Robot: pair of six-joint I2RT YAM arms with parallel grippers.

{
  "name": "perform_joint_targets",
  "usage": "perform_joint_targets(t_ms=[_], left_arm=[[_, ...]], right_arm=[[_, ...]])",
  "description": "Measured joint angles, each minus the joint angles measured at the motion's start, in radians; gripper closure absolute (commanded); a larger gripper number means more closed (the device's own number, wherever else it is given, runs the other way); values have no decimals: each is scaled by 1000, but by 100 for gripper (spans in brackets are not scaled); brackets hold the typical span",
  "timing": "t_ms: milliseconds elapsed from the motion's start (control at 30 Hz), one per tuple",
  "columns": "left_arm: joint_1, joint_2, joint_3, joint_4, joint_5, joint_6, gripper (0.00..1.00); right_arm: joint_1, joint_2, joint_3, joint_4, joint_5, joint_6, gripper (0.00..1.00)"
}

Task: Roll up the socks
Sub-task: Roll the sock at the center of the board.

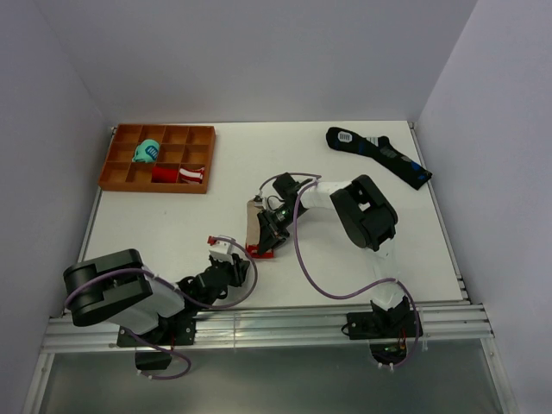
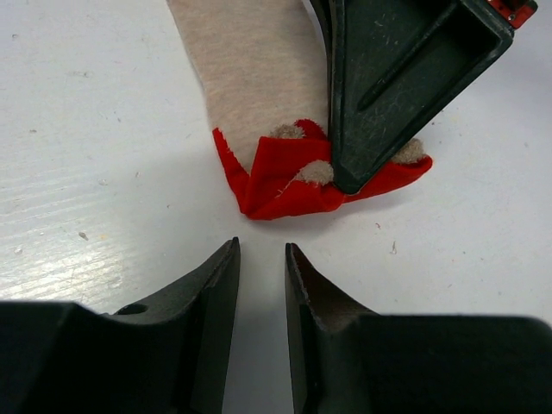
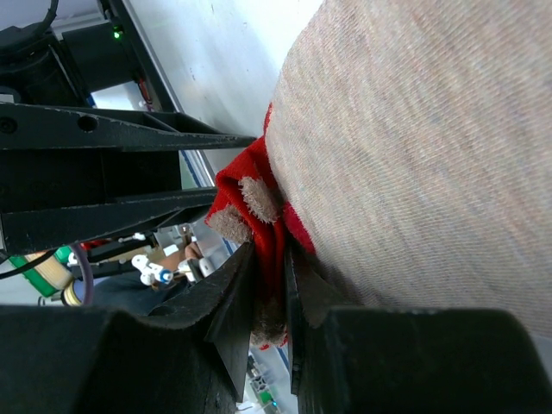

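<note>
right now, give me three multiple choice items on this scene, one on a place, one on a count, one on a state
1. Where does the black sock lie in the top view?
A) near left
B) far right
C) dead centre

2. How many bundles sit in the tray?
A) none
B) four
C) three

3. What is the right gripper doing?
A) shut on the tan sock, at its red end
B) hanging open and empty
C) shut on the black sock

Answers:
1 B, it lies toward the far right corner.
2 C, one teal bundle, one red bundle and one red-and-white bundle.
3 A, the right wrist view shows red fabric pinched in it.
</note>
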Motion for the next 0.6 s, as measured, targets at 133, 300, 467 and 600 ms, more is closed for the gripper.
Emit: perform_joint_targets(t_ms=[133, 300, 467, 600], left_arm=[[0, -11, 0, -11, -10, 17, 66], [0, -47, 0, -18, -15, 34, 66], [0, -39, 10, -20, -14, 55, 66], [0, -2, 38, -17, -14, 70, 66]], right_arm=[[0, 0, 0, 0, 0, 0, 75], [0, 0, 0, 0, 0, -3, 75], [0, 0, -1, 0, 0, -3, 75], [0, 0, -4, -1, 0, -3, 75]])
